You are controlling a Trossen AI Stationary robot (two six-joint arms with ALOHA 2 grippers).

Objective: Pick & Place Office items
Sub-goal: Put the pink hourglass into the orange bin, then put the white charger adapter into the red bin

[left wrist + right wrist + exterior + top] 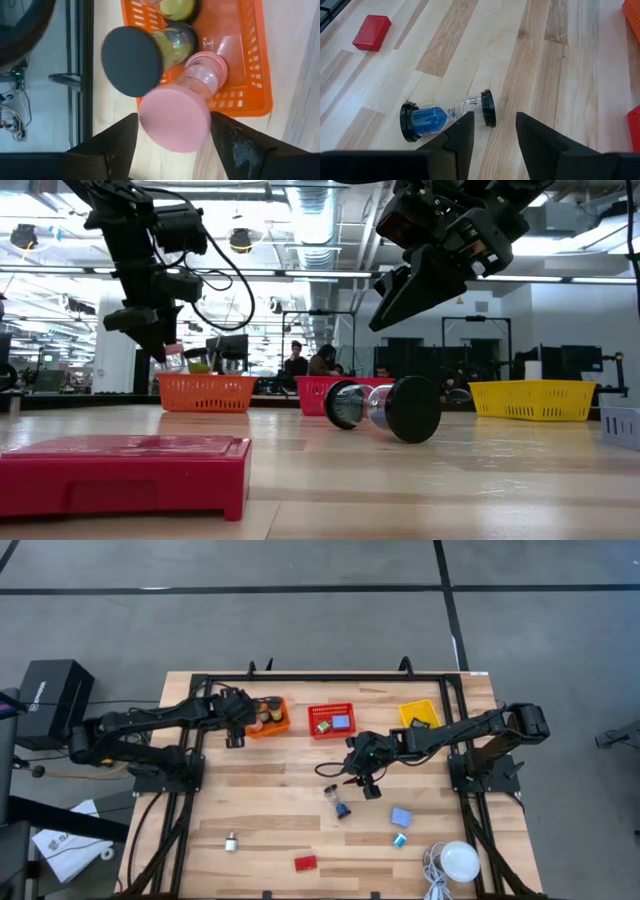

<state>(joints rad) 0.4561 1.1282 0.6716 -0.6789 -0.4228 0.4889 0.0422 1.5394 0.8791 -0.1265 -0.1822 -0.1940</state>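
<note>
A pink-capped hourglass (187,95) lies tilted over the near rim of the orange basket (250,75), its far end inside, beside a black-capped hourglass with yellow sand (150,55). My left gripper (175,150) is open, and its fingers flank the pink near cap; in the high view it hovers at the basket's left side (237,728). My right gripper (494,132) is open with nothing between its fingers. It hovers above the middle of the table (362,778), just far of a black-capped hourglass with blue sand (447,117) that lies on its side on the wood (340,802). My left gripper has a finger on each side of the pink hourglass's near cap (175,120), coming slanting down from the table's left. Whether the fingers touch the cap, I cannot tell. The hourglass's far end (207,67) rests in the orange basket.
A red basket (331,721) and a yellow basket (418,713) stand at the far side. Near the front lie a flat red block (305,862), a blue block (401,817), a small blue bit (398,840) and a small pale bit (231,840). A white dome (460,860) with a cable sits front right.
</note>
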